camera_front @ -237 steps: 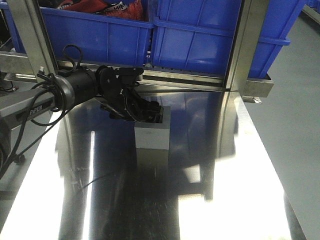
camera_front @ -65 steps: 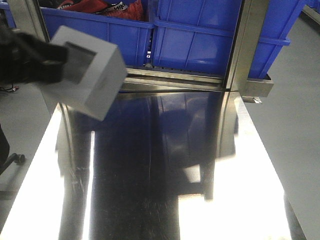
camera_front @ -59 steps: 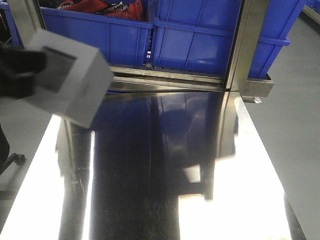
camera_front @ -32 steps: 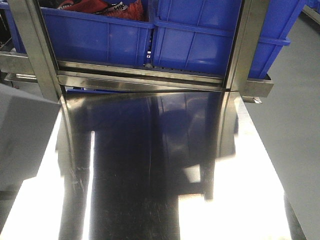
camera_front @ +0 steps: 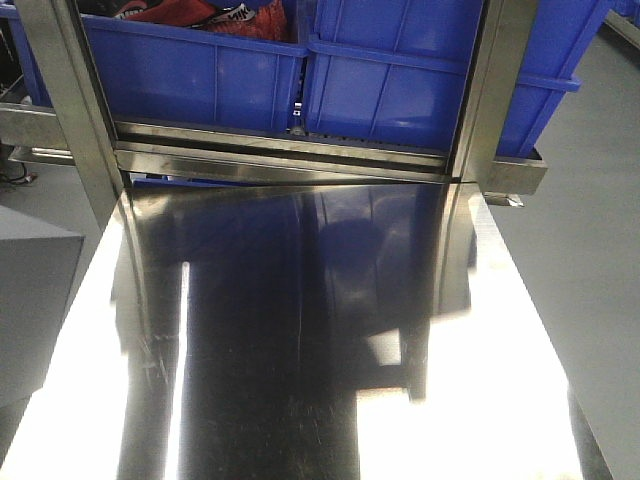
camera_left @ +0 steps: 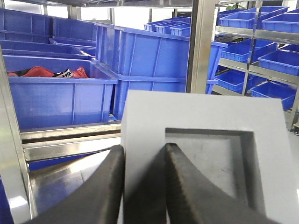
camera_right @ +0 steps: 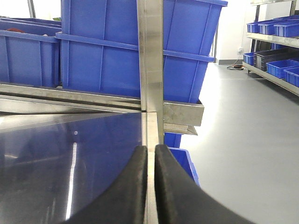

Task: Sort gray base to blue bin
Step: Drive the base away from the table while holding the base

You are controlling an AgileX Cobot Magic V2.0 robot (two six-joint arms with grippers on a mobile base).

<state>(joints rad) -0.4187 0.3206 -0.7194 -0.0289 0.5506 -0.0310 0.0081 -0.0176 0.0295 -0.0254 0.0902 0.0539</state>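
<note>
Left wrist: gray base (camera_left: 201, 158), steel post (camera_left: 201, 46) (upright) before blue bin (camera_left: 149, 58)

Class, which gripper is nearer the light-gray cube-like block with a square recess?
Left. The left gripper pinches one wall of the light-gray block; the right gripper is shut above the shiny steel table, no block in view.

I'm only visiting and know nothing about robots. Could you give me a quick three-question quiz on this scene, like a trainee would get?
1. True or false: the left hand grips one wall of the gray block, with one finger inside its recess.
2. What does the right hand hold? A) a cloth B) nothing C) a bottle
3. Fill in: the bins behind the metal table are ____ in colour.
Key: 1 true; 2 B; 3 blue.
</note>
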